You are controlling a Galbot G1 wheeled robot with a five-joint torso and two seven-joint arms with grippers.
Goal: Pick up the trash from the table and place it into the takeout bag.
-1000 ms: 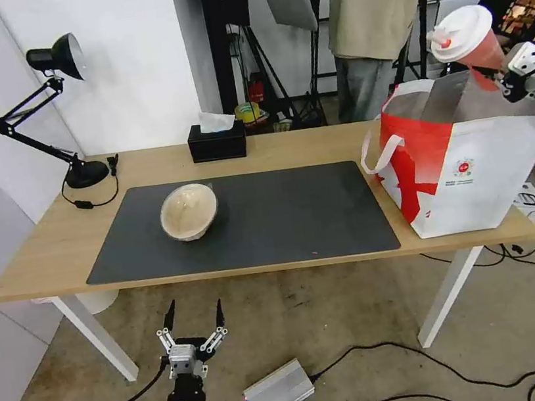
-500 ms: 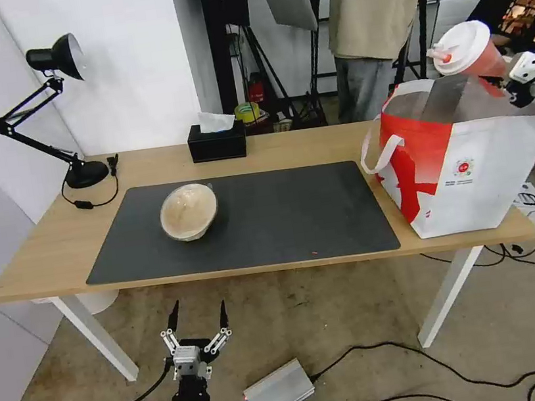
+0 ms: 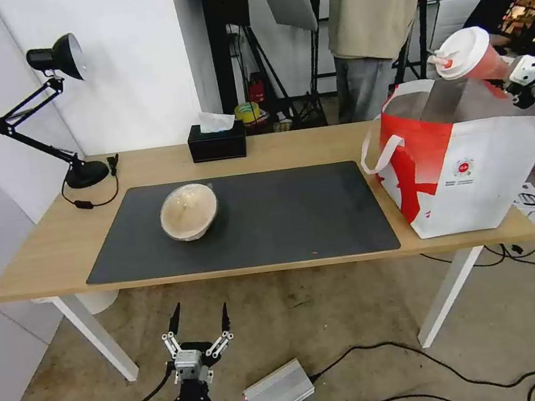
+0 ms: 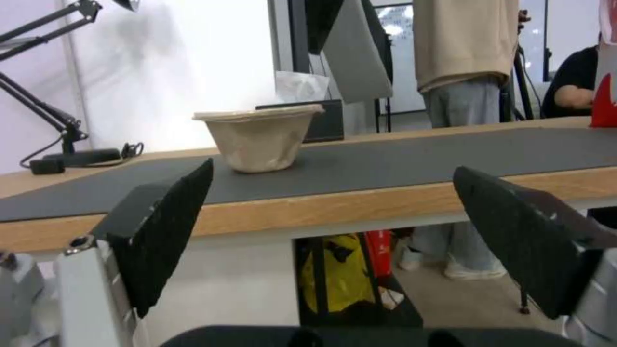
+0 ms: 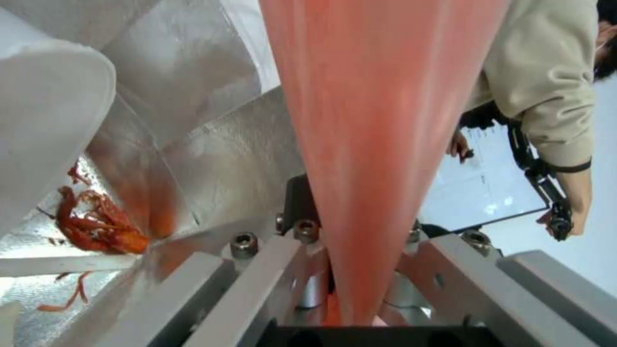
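Now the drink cup [image 3: 469,56] is held tilted, lid outward, over the open mouth of the takeout bag [image 3: 475,164], clamped near its base by the right gripper [image 3: 508,79]. Lowering and release are called for next. The beige bowl [image 3: 189,211] waits on the mat; the left gripper [image 3: 199,321] is parked below the table edge, fingers spread.

We are hanging our left gripper [image 3: 199,319] low in front of the table's near edge, fingers pointing up and spread wide apart, its black pads [image 4: 168,226] gaping with nothing between them. We are reaching our right gripper [image 3: 508,81] out high at the far right, fingers clamping the red drink cup [image 3: 473,59], tilted.
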